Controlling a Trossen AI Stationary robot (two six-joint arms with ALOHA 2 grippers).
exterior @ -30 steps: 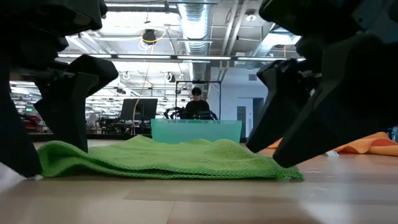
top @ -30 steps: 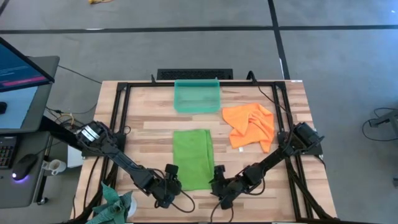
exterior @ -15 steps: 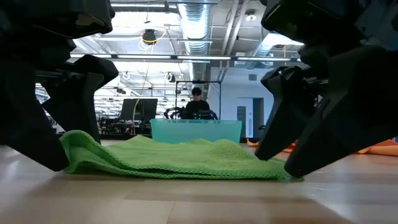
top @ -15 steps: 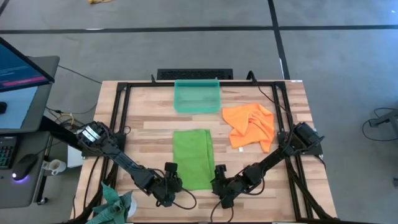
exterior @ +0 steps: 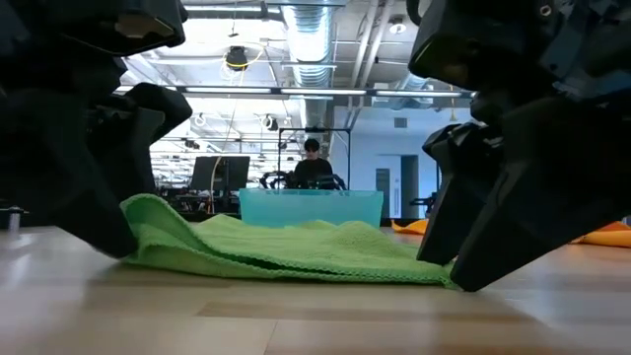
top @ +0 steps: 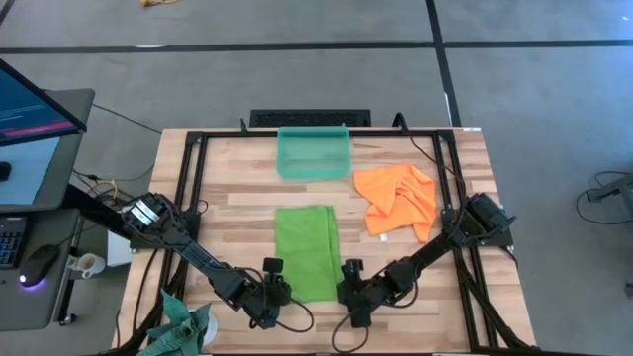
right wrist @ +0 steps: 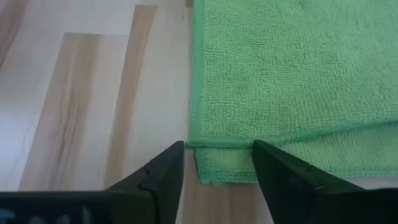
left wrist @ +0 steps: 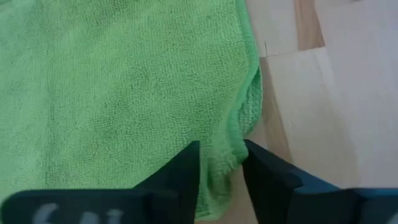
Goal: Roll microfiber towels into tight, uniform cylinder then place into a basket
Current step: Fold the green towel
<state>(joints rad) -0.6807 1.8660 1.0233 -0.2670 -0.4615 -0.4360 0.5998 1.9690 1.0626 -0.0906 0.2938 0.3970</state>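
Down at the near edge of the counter (top: 237, 198), both grippers sit at the lime green towel (top: 306, 249), one at each near corner. The left gripper (left wrist: 221, 163) has its fingers pinched on that corner's bunched edge. The right gripper (right wrist: 216, 163) stands open, straddling its corner flat on the wood. The orange towel (top: 398, 200) lies crumpled to the right, just beside the teal basket (top: 314, 153) at the far side.
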